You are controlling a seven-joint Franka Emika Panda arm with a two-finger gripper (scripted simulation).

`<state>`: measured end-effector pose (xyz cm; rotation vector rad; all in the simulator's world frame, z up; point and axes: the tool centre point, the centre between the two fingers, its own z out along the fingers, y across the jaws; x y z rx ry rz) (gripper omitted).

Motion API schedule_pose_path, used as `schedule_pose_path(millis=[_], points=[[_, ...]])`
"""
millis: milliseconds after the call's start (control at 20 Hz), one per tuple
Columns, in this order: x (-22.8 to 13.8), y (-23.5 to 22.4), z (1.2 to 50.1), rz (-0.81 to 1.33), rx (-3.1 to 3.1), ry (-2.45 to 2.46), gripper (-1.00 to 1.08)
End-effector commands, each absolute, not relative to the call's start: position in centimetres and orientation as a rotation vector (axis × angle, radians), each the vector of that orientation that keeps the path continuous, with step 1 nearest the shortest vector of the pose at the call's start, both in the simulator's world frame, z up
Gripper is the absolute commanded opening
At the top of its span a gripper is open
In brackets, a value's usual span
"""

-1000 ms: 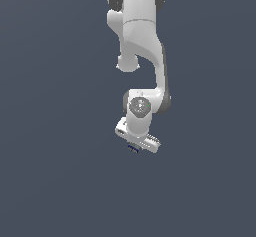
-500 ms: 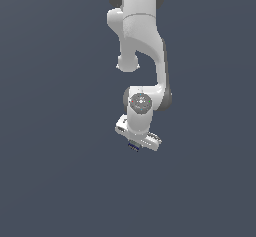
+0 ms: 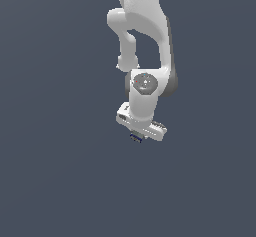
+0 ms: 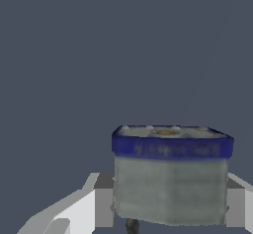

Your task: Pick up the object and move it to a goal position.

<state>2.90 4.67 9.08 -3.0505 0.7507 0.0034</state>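
Gripper (image 4: pixel 170 203) clamps the object (image 4: pixel 171 176); its navy rim print is unreadable.

Ground (image 3: pixel 55 181): one flat, even slate-grey plane across the whole exterior view, without edge, seam, marking or shadow. The same grey fills the wrist view behind the object (image 4: pixel 171 178). Whether the object touches this ground or hangs clear of it cannot be told.
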Motion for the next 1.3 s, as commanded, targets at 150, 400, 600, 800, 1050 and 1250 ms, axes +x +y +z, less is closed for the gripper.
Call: schedule_pose_path(millis=[150,400,600,800,1050,1250], points=[[1.7,5.3,15.0,0.001,-3.049,0.751,-1.00],[0.5,6.0,21.1,0.001,-3.049,0.751,-1.00],[-0.4,6.6,26.0,0.001,-3.050,0.752,-1.00],[-1.3,7.2,30.8,0.000,-3.050,0.752,-1.00],[-2.3,7.8,36.5,0.000,-3.051,0.753,-1.00],[-2.9,8.3,40.4,0.000,-3.051,0.753,-1.00]])
